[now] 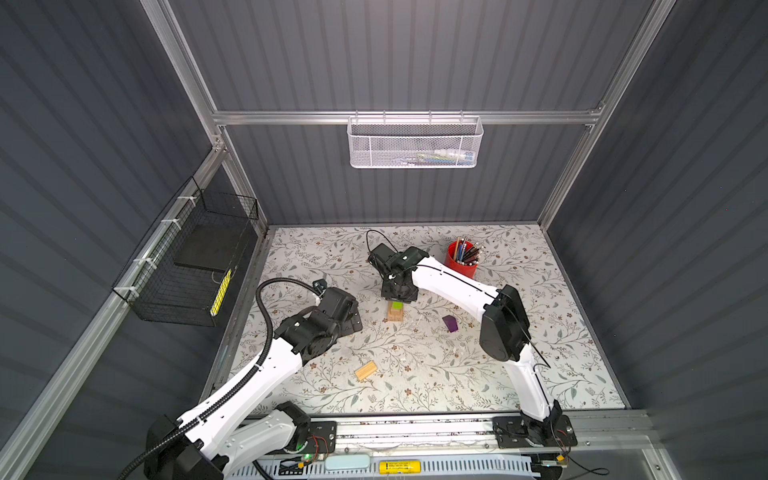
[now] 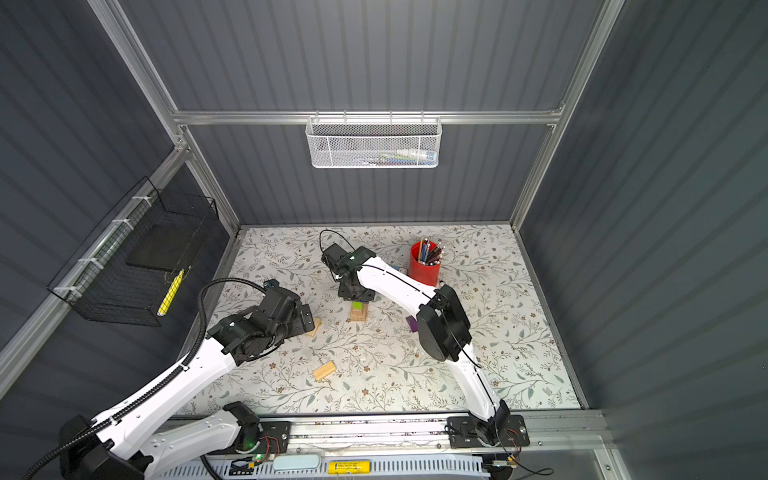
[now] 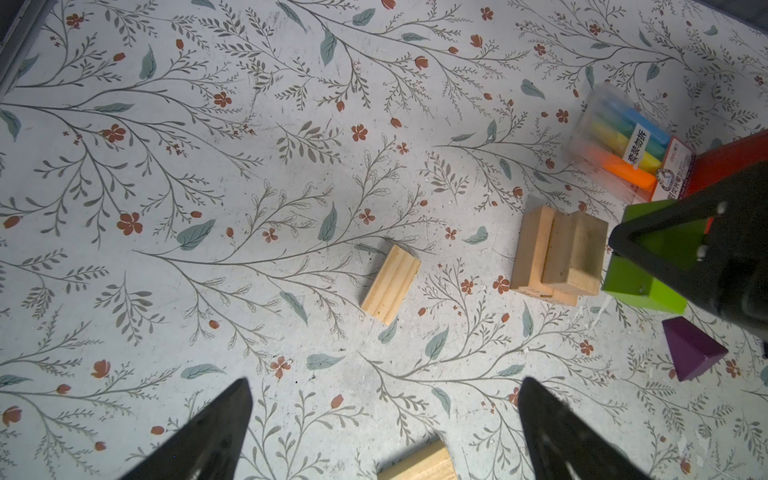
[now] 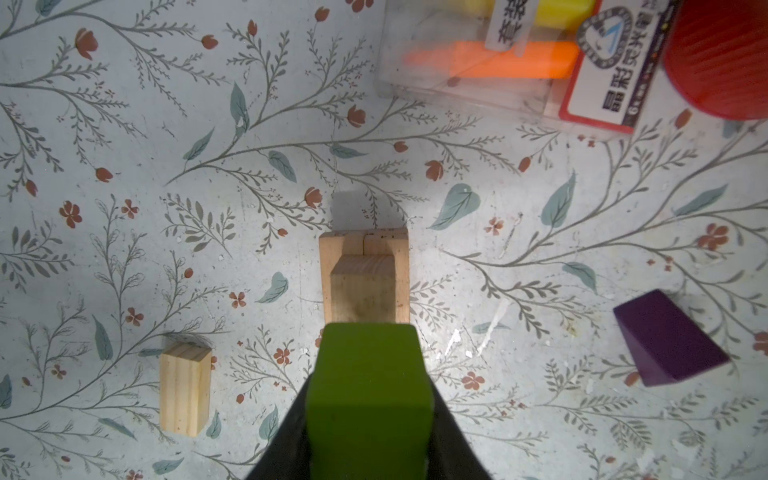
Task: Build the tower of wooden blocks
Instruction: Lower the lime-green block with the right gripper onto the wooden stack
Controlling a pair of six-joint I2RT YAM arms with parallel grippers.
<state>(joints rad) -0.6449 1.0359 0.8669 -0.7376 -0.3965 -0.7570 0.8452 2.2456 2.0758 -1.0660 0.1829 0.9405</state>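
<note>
My right gripper is shut on the lime green block, holding it just above the tower, a low stack of tan wood blocks near the table's middle. The purple block lies on the table to the tower's right. My left gripper hangs open over the table left of the tower, with nothing between its fingers. One loose tan block lies beyond it. The other loose tan block lies nearer the front edge.
A red pencil cup stands behind and to the right of the tower, with a clear pack of highlighters beside it. A black wire basket hangs on the left wall and a white mesh basket on the back wall.
</note>
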